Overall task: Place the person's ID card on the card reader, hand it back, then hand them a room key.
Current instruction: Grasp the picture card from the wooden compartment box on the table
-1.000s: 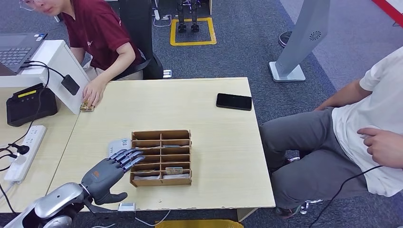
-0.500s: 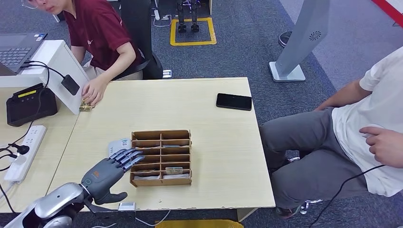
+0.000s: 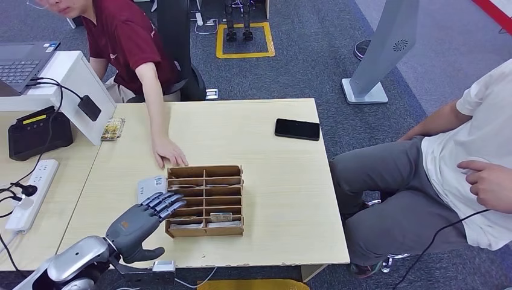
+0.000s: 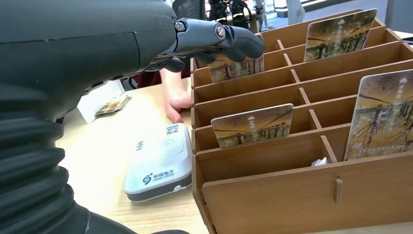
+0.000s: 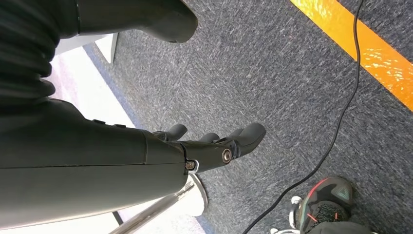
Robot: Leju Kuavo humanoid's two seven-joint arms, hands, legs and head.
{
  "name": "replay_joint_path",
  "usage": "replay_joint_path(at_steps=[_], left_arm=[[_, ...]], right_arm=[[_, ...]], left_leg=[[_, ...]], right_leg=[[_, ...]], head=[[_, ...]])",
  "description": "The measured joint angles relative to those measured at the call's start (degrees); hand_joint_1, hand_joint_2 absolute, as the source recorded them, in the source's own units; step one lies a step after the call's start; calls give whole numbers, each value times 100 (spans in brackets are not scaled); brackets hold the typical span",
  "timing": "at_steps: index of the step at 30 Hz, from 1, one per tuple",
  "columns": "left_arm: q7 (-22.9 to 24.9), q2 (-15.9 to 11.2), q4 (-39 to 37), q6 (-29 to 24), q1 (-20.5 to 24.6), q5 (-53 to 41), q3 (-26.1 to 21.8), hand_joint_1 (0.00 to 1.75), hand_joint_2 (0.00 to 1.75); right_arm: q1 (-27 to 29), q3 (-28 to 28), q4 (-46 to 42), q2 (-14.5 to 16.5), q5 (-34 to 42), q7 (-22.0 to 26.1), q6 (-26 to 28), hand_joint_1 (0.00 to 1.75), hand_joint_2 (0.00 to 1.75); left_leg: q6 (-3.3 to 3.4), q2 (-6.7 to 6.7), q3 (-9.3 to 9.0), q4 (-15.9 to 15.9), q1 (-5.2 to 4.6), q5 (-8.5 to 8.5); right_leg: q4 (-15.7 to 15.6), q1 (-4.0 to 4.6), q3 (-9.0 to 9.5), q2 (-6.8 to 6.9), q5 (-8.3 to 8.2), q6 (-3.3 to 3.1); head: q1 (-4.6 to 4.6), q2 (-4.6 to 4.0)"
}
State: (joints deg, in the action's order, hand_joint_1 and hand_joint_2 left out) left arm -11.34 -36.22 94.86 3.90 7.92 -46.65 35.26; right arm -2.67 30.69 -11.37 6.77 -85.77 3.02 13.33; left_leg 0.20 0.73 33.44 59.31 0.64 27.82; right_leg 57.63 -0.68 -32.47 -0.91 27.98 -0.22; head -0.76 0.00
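Beside the card rack (image 3: 205,200), person's hand (image 3: 169,156) newly arrived.

An office or lab set up as a mock hotel reception: grey-blue carpet tiles (image 3: 314,54) with a yellow taped square (image 3: 244,41), a pale wooden surface (image 3: 265,151) bearing a wooden slotted key-card rack (image 3: 205,201), a white card reader (image 3: 150,185), and a laptop (image 3: 21,60) alongside.

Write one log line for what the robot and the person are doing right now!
left hand: open, fingers over wooden card rack edge | right hand: hanging, holds nothing | card reader: no card | person's hand: flat on table beside rack
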Motion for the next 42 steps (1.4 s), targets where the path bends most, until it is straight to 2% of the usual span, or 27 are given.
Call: replay_joint_path(at_steps=[42], left_arm=[[35, 8, 68, -116, -179, -234, 0, 0, 175]], right_arm=[[-5, 2, 0, 1, -7, 7, -24, 0, 175]], left_leg=[[0, 0, 0, 0, 0, 0]], right_leg=[[0, 0, 0, 0, 0, 0]], head=[[-1, 0]])
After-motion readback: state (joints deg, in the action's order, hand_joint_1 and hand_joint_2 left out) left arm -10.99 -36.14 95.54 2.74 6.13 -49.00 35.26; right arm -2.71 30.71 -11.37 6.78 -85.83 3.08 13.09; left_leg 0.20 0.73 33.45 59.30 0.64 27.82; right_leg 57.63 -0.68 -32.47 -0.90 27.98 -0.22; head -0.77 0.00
